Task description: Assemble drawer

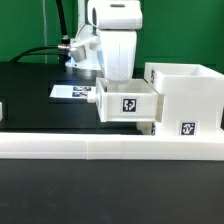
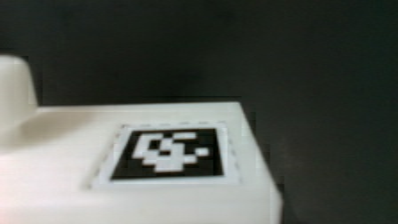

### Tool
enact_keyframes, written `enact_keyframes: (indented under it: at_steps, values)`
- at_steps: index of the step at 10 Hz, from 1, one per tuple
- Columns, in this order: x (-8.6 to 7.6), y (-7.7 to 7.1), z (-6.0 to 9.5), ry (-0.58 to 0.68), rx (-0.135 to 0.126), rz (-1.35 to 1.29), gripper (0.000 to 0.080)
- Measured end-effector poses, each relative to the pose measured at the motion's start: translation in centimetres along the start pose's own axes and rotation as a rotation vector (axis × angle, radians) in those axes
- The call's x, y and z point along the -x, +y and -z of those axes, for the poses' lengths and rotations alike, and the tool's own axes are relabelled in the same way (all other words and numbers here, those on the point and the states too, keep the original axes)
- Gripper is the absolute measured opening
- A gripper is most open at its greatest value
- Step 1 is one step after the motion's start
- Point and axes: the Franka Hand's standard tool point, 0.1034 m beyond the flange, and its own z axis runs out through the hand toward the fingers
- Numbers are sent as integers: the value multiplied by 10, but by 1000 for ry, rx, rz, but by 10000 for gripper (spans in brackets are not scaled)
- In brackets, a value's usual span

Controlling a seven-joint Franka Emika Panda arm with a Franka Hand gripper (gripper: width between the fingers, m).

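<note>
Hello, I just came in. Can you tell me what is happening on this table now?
A single robot arm is putting together a white plastic drawer unit. Its hand is low over a small tray, which sits against the open side of the taller housing. The hand appears to grip the tray. A long white rail lies in front, and the marker board lies behind.

No readable text anywhere, just black-and-white square tags (patterns only) on the tray (image 1: pixel 127 101), the housing (image 1: pixel 186 92) and the marker board (image 1: pixel 73 92)
</note>
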Motion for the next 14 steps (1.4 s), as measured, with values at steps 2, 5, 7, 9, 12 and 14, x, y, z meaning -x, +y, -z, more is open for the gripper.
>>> enact_keyframes:
  at_steps: [2,5,7,9,12,14]
  values:
    - [-3,2,1,2,3,5,44]
    - [-8,1,-1,6,1,12,44]
    - [-8,2,-2,7,1,12,44]
    - [-9,2,-2,6,1,5,44]
    - [-8,7,-1,-15,33,52,44]
    - [-8,7,-2,-15,34,50,44]
